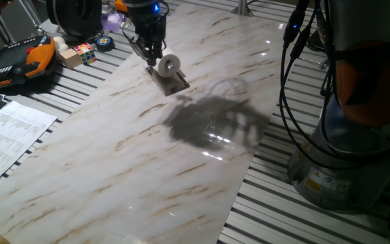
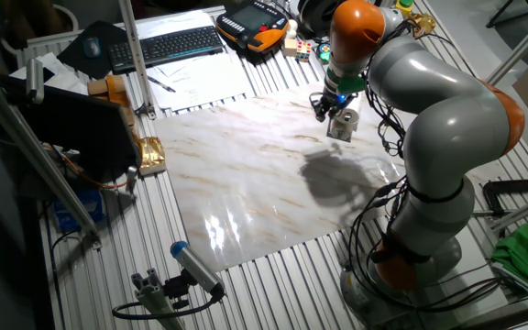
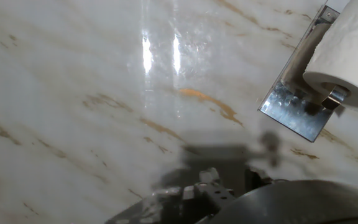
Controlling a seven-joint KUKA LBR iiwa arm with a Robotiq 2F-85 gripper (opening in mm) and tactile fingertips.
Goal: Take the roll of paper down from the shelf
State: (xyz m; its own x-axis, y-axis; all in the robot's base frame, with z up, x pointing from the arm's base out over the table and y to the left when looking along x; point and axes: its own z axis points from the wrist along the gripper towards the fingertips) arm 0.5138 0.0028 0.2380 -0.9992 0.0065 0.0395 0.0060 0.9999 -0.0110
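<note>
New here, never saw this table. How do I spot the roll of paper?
Find the marble tabletop, then its far edge below the pincer. The roll of paper sits on the shelf, a flat shiny plate: the only white cylinder with a hollow core.

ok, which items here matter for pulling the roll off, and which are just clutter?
Job:
roll of paper
shelf under it
gripper, just beside the roll

Clutter:
Rubik's cube
printed sheets
keyboard
teach pendant
</note>
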